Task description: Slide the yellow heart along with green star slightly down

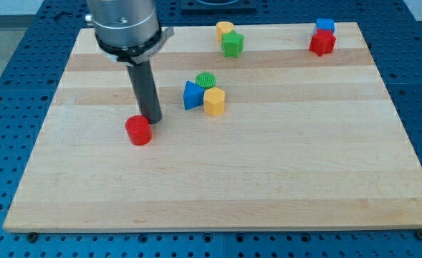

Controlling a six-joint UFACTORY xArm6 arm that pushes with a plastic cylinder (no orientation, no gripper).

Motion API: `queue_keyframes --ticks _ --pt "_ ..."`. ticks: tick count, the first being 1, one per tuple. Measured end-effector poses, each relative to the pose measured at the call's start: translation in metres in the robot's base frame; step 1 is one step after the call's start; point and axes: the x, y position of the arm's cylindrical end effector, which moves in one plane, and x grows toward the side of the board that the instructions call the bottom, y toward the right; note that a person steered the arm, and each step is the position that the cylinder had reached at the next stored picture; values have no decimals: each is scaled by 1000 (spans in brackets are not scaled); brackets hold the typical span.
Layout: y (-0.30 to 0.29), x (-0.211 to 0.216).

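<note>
The yellow heart (225,30) lies near the board's top edge, touching the green star (233,45) just below and right of it. My tip (152,120) stands well to the lower left of both, right above and beside the red cylinder (138,130), touching or almost touching it. The rod rises from the tip to the arm's grey housing at the view's top left.
A blue triangle (191,95), a green cylinder (206,79) and a yellow hexagon (214,102) cluster mid-board. A blue cube (325,26) and a red star (322,43) sit at the top right. The wooden board (282,165) rests on a blue perforated table.
</note>
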Motion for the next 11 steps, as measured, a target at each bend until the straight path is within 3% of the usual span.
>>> queue_keyframes --ticks 3,6,9,11 --pt "13 -156" --pt "100 -167" --pt "96 -231" --pt "114 -240"
